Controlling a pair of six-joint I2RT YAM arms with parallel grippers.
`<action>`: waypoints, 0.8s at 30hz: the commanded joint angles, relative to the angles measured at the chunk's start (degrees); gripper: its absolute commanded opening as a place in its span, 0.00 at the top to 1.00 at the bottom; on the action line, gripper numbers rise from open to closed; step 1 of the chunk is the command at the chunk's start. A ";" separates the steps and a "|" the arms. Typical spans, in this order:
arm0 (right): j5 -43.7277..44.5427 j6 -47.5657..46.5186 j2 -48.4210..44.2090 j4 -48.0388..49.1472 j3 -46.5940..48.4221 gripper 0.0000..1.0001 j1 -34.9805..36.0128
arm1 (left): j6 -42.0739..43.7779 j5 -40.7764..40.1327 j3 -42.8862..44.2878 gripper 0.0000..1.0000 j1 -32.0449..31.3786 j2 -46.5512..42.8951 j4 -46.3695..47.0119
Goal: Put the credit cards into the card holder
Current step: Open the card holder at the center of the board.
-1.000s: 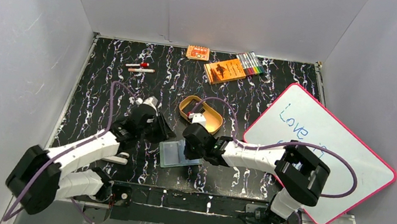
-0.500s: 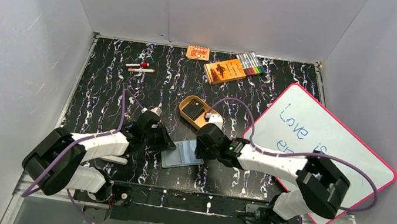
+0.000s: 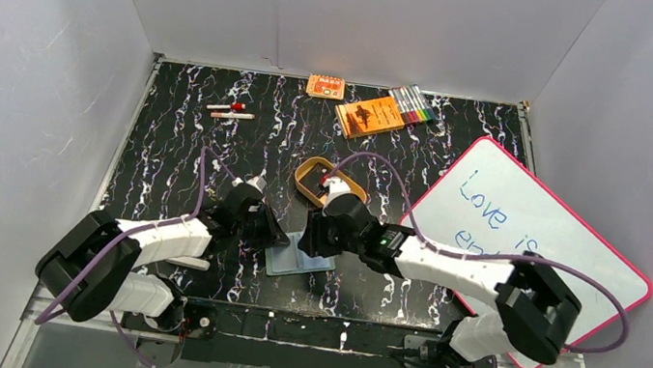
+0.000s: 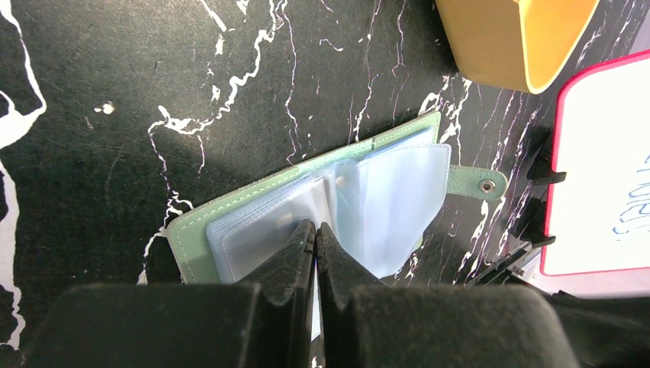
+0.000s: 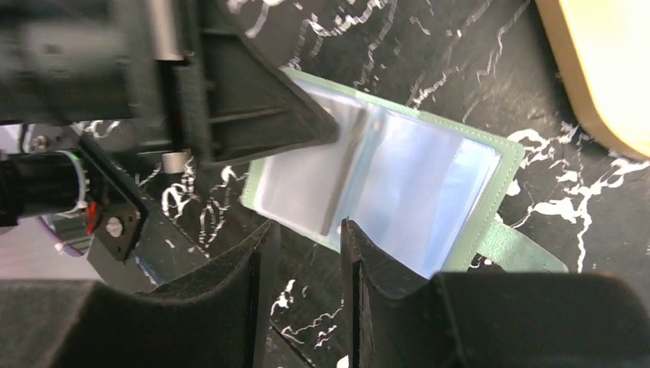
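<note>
Robot lab test booth: white panel walls (image 3: 348, 12), aluminium frame rail (image 3: 560, 360), black marbled tabletop (image 3: 173, 142).

Tan tray (image 3: 306, 175) lies beside the whiteboard (image 3: 567, 249), orange booklet (image 3: 370, 115) and markers (image 3: 412, 106) farther back.

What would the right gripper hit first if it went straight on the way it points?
Probably the open card holder, lying just ahead of the right gripper and its open fingers; depth is unclear.

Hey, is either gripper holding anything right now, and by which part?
The left gripper is shut on the card holder, apparently pinching a clear inner pocket near the spine. The right gripper is open, holding nothing.
</note>
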 commanded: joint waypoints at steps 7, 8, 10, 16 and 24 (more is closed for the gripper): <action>-8.17 6.31 6.44 9.39 -6.93 0.59 -7.47 | 0.79 -3.18 -2.30 0.99 0.22 -1.27 -4.25; -8.16 6.46 6.53 9.27 -7.65 0.59 -7.76 | 0.79 -3.26 -2.32 0.99 0.22 -1.31 -4.20; -8.50 6.70 7.03 8.55 -8.21 0.59 -8.34 | 0.79 -3.16 -2.54 0.99 0.22 -1.14 -3.83; -5.52 5.16 4.96 1.83 -7.22 0.59 -9.46 | 1.08 -2.68 -2.22 0.99 0.22 -1.07 -4.28; 2.89 -1.06 -9.26 -7.40 0.06 0.51 -9.62 | 1.85 -2.62 1.94 0.74 0.22 -7.54 -9.89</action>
